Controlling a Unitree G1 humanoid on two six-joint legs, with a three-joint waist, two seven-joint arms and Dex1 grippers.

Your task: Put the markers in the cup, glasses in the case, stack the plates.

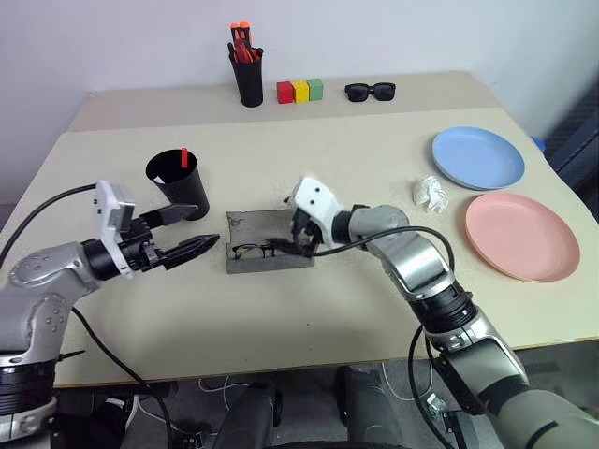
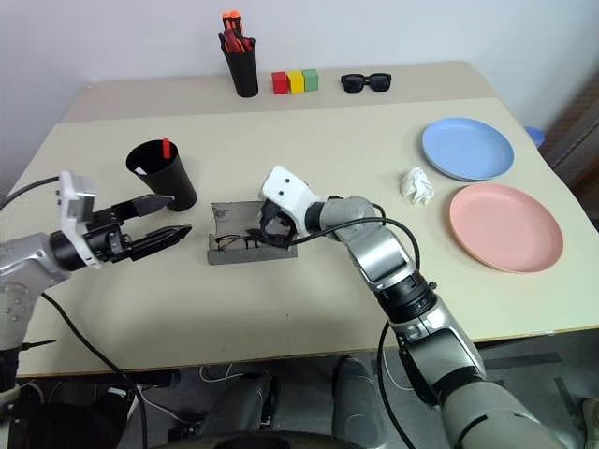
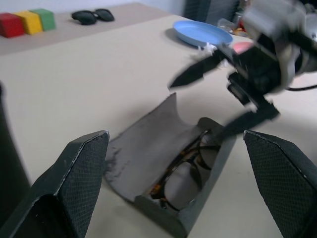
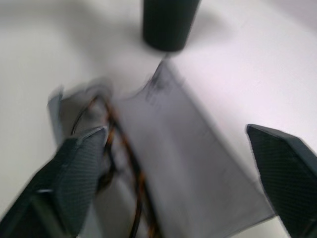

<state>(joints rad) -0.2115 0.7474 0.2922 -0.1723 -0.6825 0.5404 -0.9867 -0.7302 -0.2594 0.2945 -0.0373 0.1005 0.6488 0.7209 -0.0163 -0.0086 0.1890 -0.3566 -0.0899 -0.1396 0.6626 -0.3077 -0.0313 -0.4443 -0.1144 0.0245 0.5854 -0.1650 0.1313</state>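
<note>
Both grippers hang over the middle of the beige table [image 1: 309, 309]. Right gripper [image 1: 301, 236] sits at the right end of the open grey case [image 1: 267, 241], its two black fingers spread wide as the wrist views show, with nothing between them; one finger reaches down to the case's edge, just over the glasses. The glasses [image 1: 255, 250] lie inside the near shell of the case, dark-brown frame and clear lenses visible, while the case's flat lid lies open on the far side. Left gripper [image 1: 192, 231] hovers just left of the case and near the black cup, its fingers fully apart and empty, pointing toward the case.

The cup [image 1: 179, 181] stands upright to the far left of the case, and a red marker [image 1: 184, 155] pokes up above its rim. On the right side of the table, the light blue plate [image 1: 477, 156] lies farther away and the pink plate [image 1: 521, 236] lies nearer; they sit just beside each other, not stacked. A crumpled white paper [image 1: 430, 194] rests to the left of the plates.

Along the far edge, a black pen holder [image 1: 248, 77] holds orange-tipped pens, next to it sit red, yellow and green blocks [image 1: 299, 91], and black sunglasses [image 1: 370, 91] lie to their right.
</note>
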